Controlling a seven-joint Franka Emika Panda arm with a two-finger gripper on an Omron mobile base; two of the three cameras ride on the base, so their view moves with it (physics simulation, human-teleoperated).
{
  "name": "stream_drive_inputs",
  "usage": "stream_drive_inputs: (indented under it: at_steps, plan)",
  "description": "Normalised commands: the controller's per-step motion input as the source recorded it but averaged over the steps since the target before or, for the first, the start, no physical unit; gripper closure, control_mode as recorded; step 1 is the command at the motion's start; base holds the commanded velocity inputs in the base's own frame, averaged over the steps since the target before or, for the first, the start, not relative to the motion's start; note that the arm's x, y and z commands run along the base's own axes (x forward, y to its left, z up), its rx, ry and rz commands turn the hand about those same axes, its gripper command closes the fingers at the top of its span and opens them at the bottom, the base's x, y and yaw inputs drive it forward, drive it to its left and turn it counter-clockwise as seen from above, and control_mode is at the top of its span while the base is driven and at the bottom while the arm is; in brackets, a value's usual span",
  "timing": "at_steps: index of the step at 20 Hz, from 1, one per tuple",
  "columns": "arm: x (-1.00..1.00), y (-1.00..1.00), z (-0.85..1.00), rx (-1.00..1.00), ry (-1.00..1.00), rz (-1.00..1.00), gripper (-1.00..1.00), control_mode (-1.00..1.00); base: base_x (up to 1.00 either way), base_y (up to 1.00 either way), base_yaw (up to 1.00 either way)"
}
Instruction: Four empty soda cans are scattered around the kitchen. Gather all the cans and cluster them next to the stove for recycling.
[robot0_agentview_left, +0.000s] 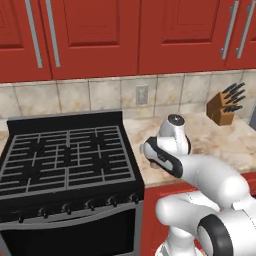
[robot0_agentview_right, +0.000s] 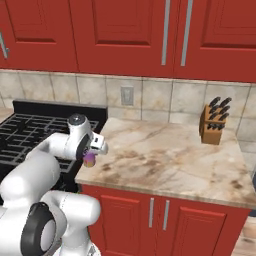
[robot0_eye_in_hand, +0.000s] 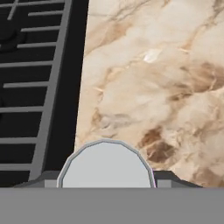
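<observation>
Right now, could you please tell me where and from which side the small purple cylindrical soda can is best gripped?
Grip the small purple soda can across its round side wall just below the silvery top, from straight above: it is upright over the beige marble counter beside the black gas stove, and the gripper straddles it that way.

The white arm reaches forward from the base, elbow bent, its wrist turned down over the counter edge just right of the stove (robot0_agentview_right: 30, 132). The gripper (robot0_agentview_right: 90, 157) points down, its fingers closed on the purple can (robot0_agentview_right: 89, 159), whose silvery top sits between the fingertips.
</observation>
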Motion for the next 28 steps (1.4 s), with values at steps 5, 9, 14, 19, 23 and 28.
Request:
stream_drive_inputs:
  at_steps: [5,9,14,19,23,28]
  plan:
    - [0.76,0.01,0.0,0.0,0.0,-0.01,1.0,-1.0,0.17,0.01,-0.01]
    - [0.96,0.05,0.0,0.0,0.0,0.0,1.0,-1.0,0.0,0.0,0.0]
    - [0.53,0.16,-0.1,-0.05,0.01,0.0,1.0,-1.0,0.0,0.0,0.0]
    - [0.01,0.05,-0.02,-0.01,0.0,0.0,1.0,-1.0,0.0,0.0,0.0]
    - [0.0,0.0,-0.2,0.0,0.0,0.0,1.0,-1.0,0.0,0.0,0.0]
    - [0.06,-0.03,-0.26,0.01,0.0,0.0,1.0,-1.0,0.0,0.0,0.0]
